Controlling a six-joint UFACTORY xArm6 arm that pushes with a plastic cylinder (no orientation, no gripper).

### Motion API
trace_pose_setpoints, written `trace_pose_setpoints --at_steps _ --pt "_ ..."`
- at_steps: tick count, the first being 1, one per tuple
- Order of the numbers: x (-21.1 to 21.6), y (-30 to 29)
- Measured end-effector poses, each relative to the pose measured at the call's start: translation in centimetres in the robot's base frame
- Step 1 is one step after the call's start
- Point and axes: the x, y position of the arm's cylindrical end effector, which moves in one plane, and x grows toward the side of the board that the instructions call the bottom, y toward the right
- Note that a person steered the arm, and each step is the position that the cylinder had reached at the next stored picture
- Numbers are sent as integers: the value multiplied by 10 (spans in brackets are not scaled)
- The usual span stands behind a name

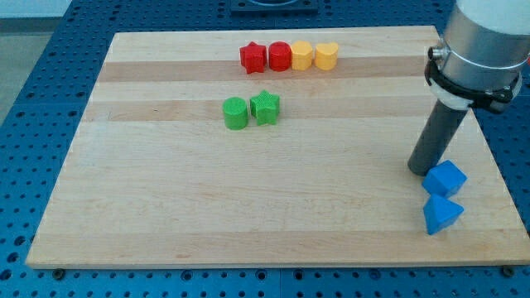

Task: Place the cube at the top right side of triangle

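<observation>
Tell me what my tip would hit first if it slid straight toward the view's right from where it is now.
Probably the blue cube: my tip sits just at its left, seemingly touching. Depth is hard to judge.

Pale wooden board [166,207], matt; blue perforated metal table [33,99] beneath.

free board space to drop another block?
Free: all of the board left of my tip, below the green blocks. Crowded: top row of red and yellow blocks; right edge by blue cube and blue triangle.

A pale striped wooden board [248,207] lies on a blue perforated table [33,108] under even light.
</observation>
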Motion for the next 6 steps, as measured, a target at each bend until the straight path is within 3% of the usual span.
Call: trace_pose_setpoints --at_steps 3,6 --pt "-2 48" --pt "29 31"
